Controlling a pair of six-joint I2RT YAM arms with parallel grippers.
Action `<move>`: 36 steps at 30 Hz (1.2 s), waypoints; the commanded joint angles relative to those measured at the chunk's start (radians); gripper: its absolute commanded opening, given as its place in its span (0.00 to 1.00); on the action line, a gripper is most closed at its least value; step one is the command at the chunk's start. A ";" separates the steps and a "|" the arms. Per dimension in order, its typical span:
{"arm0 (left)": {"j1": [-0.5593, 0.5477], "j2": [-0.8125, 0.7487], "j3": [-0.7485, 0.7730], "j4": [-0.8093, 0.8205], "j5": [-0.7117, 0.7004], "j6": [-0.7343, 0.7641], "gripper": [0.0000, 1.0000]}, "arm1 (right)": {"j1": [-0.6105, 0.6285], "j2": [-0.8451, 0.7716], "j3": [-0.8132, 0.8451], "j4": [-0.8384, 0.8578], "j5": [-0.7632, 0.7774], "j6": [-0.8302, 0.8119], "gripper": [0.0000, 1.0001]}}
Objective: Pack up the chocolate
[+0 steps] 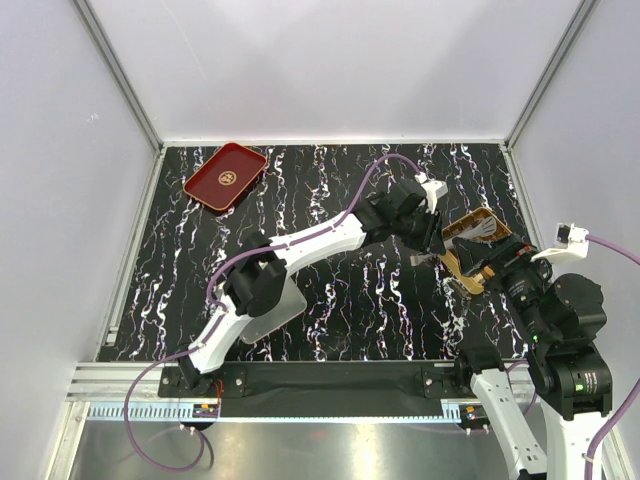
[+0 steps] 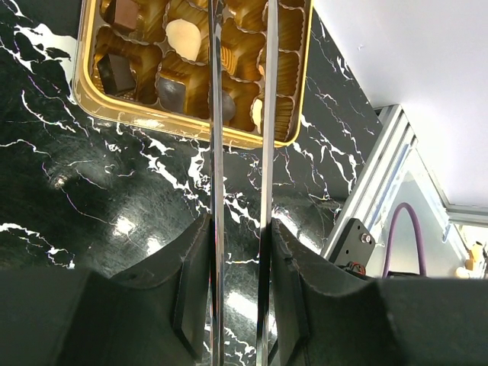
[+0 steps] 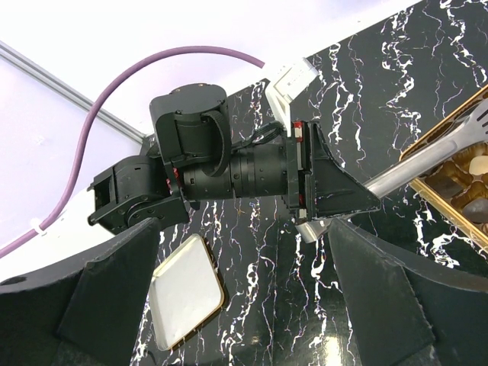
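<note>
Because the left end effector [image 2: 240, 227] is clamped on a pair of metal tongs [image 2: 216, 152] rather than on a sweet directly, every risk runs down those two long, thin blades. They stand narrowly apart and reach over the gold compartmented box [image 2: 86, 95]. Their tips leave the left wrist view at the top, so whether a piece sits between them cannot be told. The chocolate [image 2: 183, 38] that shows lies in the box's cups: cream, brown and dark pieces.

Three failures look likely. The smooth metal could twist in the grip. A tip could snag a cup or the rim and drag the light box across the marbled surface [image 2: 114, 198]. A piece could be let go over a cup already filled.

The right end effector [image 3: 240, 252] hangs spread wide and empty just beside the box, near the left wrist, so the arms could knock together. The red tray [image 1: 240, 165] lies well apart at the far left.
</note>
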 commanded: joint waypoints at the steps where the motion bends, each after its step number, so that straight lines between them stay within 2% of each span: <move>1: -0.007 0.015 0.042 0.034 -0.014 0.026 0.33 | 0.007 0.003 0.001 0.048 -0.008 -0.001 1.00; 22: -0.013 0.029 0.090 -0.002 -0.081 0.057 0.43 | 0.005 -0.001 0.006 0.042 -0.006 -0.001 1.00; 30: -0.013 0.023 0.108 -0.013 -0.094 0.059 0.44 | 0.005 -0.006 0.004 0.042 -0.005 -0.002 1.00; 36: -0.014 -0.100 0.098 -0.013 -0.133 0.055 0.44 | 0.006 0.021 0.048 0.034 -0.008 0.001 1.00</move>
